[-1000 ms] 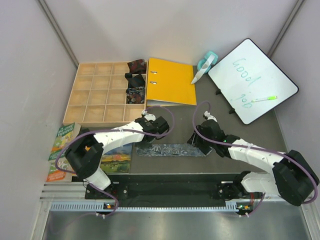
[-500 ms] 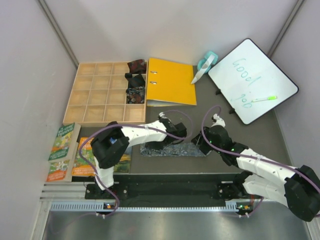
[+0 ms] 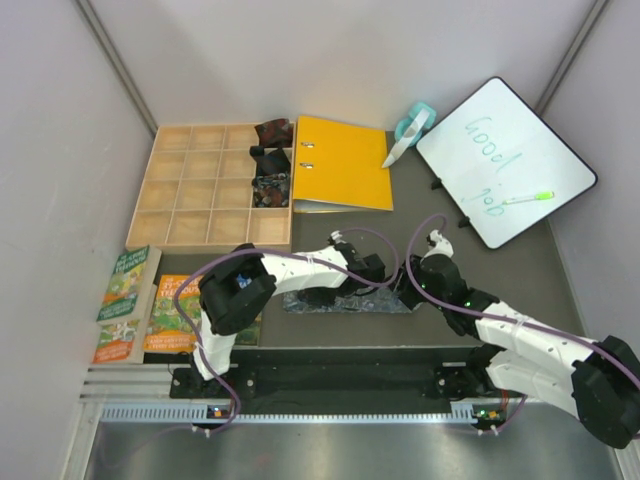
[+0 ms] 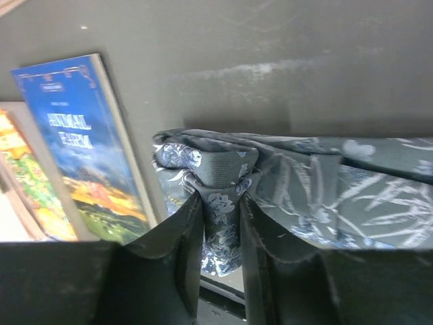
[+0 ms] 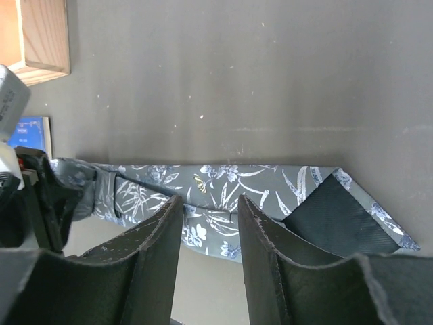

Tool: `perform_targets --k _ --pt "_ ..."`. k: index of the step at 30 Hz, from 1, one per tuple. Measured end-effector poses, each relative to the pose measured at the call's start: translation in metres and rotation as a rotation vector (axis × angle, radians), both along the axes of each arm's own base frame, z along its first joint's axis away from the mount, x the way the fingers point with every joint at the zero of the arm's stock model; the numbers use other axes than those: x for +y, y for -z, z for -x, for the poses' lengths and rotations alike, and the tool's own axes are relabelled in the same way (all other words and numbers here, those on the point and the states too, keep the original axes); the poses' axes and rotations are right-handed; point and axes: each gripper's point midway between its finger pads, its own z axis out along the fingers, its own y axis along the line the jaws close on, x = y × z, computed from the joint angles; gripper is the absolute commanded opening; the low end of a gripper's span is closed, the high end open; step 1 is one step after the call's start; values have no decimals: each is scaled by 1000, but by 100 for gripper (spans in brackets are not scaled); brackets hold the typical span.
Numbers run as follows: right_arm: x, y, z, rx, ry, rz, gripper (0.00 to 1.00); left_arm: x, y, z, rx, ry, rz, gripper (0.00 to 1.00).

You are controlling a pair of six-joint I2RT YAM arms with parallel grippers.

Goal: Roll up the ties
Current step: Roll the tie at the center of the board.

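1. Books [image 3: 128, 290] lie at the left edge of the desk [image 3: 420, 215], near a wooden tray [image 3: 200, 195].
2. Three rolled ties [image 3: 270, 160] sit in the tray's rightmost column, one to each of the three far compartments.
3. The patterned grey-blue tie [image 3: 330, 300] lies stretched across the desk just in front of the arms.
4. The left hand [image 4: 220, 210] pinches a bunched fold of this tie between its fingers.
5. The right hand [image 5: 208, 210] is spread over the tie near its wide end, where a dark lining shows.

Arms show white links [image 3: 300, 265], black joints [image 3: 235, 295], purple cables [image 3: 362, 232], seemingly rubbery black fingers [image 4: 177, 267].
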Motion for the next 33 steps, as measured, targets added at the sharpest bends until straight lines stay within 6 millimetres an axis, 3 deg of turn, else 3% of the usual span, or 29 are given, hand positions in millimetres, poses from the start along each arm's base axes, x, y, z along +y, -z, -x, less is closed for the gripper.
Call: perform_targets --k 11,18,26,29,33 --pt "1 -2 -2 -10 0 -7 40 -26 8 6 47 1 131 56" --pt "2 0 -2 -6 -1 -4 39 -39 -1 5 32 -1 229 61" --pt "2 1 -2 -1 -1 -1 38 -49 -37 0 -52 2 392 61" --pt "3 2 0 8 -7 7 38 -43 -55 0 -92 -1 452 60" --pt "18 -6 1 23 -49 18 39 -18 -75 1 -151 -31 524 59"
